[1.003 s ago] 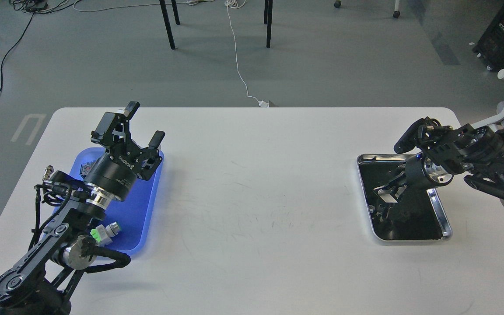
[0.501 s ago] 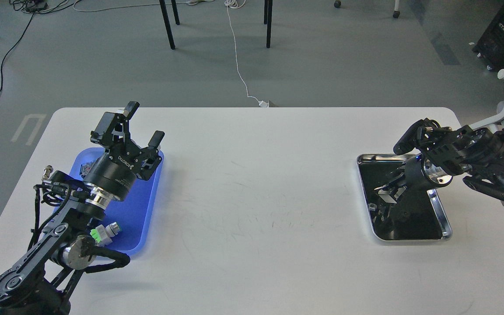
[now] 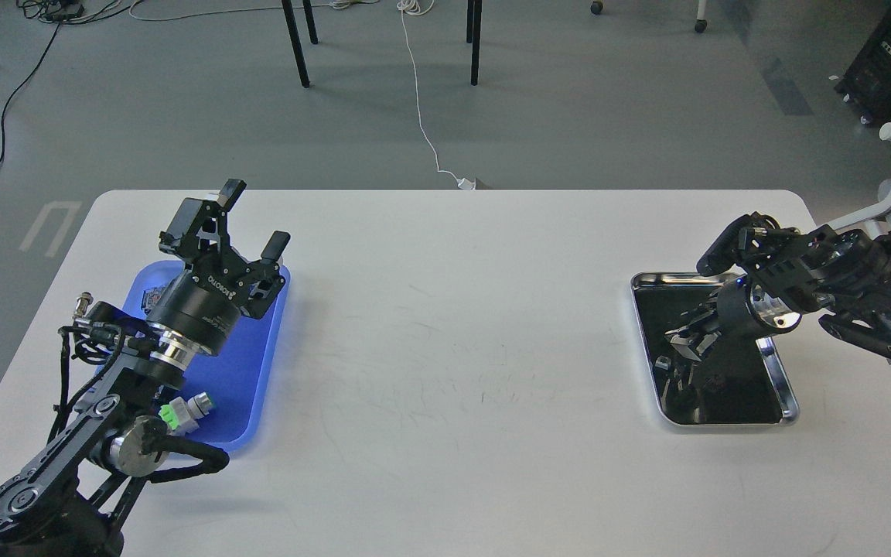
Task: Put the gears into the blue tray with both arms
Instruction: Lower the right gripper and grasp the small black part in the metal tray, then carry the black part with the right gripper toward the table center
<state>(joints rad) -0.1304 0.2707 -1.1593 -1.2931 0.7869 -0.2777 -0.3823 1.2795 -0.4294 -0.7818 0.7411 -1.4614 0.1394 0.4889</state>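
Your left gripper (image 3: pixel 254 218) fingers spread wide, empty, above blue tray (image 3: pixel 248 363). Right gripper (image 3: pixel 681 344) down in metal tray (image 3: pixel 790 402); finger state unclear.

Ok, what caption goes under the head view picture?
Left gripper open above the bright blue plastic tray; right gripper reaches into the silver-rimmed metal tray.

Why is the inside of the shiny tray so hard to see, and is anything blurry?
In the head view, nothing looks blurred. The metal tray has a black, glossy inside that mirrors the dark right gripper above it, so small parts there blend together; its silver rim shows bright glare. The blue tray glows brightly, and the table is evenly lit with soft shadows.
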